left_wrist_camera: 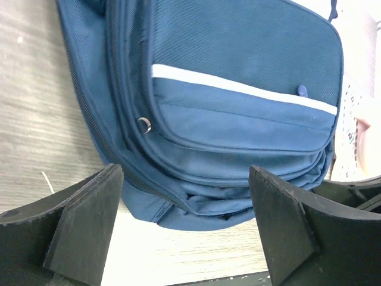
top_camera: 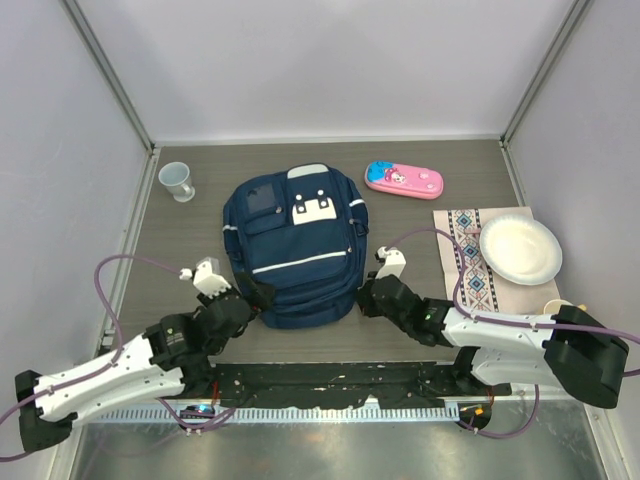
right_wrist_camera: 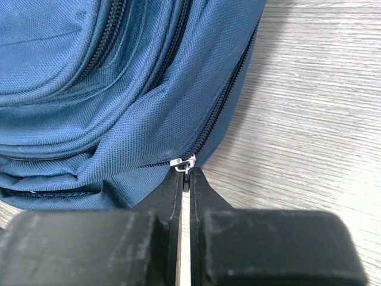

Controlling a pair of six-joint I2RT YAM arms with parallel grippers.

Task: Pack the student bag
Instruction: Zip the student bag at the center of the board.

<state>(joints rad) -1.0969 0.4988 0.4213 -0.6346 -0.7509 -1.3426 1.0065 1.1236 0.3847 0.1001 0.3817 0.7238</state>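
Early days in the packing, by the look of it. Pinches the zip pull (right_wrist_camera: 183,162) at the near right corner of the student bag (top_camera: 295,250) with the right gripper (right_wrist_camera: 186,179), tips pressed together on the small metal tab. Holds the left gripper (left_wrist_camera: 184,179) with jaws spread wide at the bag's near left corner, clamped on nothing. Finds the bag flat at the middle of the table (top_camera: 190,330), front pockets up and top towards the arms, with every zip in sight closed. Leaves everything else outside: a pink pencil case (top_camera: 403,180) just beyond the bag to the right, a cup (top_camera: 178,181) at the far left, a white plate (top_camera: 520,248) on a patterned mat (top_camera: 470,270) at the right. Shows nothing packed. Appears to amount to a first grip only, with the zip to be drawn open, the loose items to be loaded, probably the pencil case first, and the bag to be closed.
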